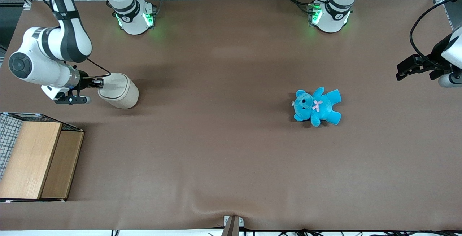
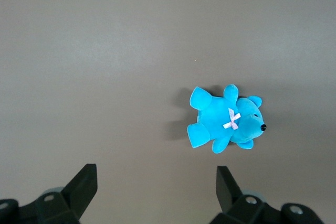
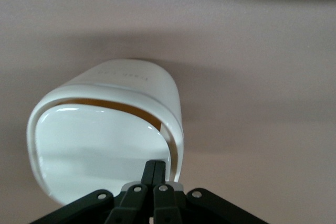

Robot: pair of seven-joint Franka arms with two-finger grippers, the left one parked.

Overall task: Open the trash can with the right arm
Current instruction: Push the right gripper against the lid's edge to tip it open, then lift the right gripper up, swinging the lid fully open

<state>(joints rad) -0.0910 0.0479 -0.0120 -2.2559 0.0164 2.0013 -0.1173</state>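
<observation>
crate: the wooden-topped wire crate lies nearest the front camera, at the working arm's end of the bench; part of it is cut off by the picture's edge

trash can: the cream trash can sits on the bench a bit farther from the front camera than the crate; its lid faces the wrist camera

jaws: the gripper is right at the rim of the lid; the jaws are pinched together with no gap and hold nothing; the tips rest on or just by the lid's edge

lid: a thin dark slit shows along the edge of the lid, so I think it has lifted a tiny bit, but it is not open yet

what could go wrong: the can looks light and nothing holds it down; if the jaws push sideways more than they press, the can may slide or tip over; the closed tips are thin and the lid is smooth, so they may slip off the rim and the lid may drop shut again

teddy: the blue teddy lies well apart, toward the parked arm's end; it should not get in the way

hard to see: the bottom of the can is hidden in the wrist view; I cannot tell if the tips truly touch the lid; I cannot see a hinge or a push spot; the small words on the can are too faint to read
</observation>
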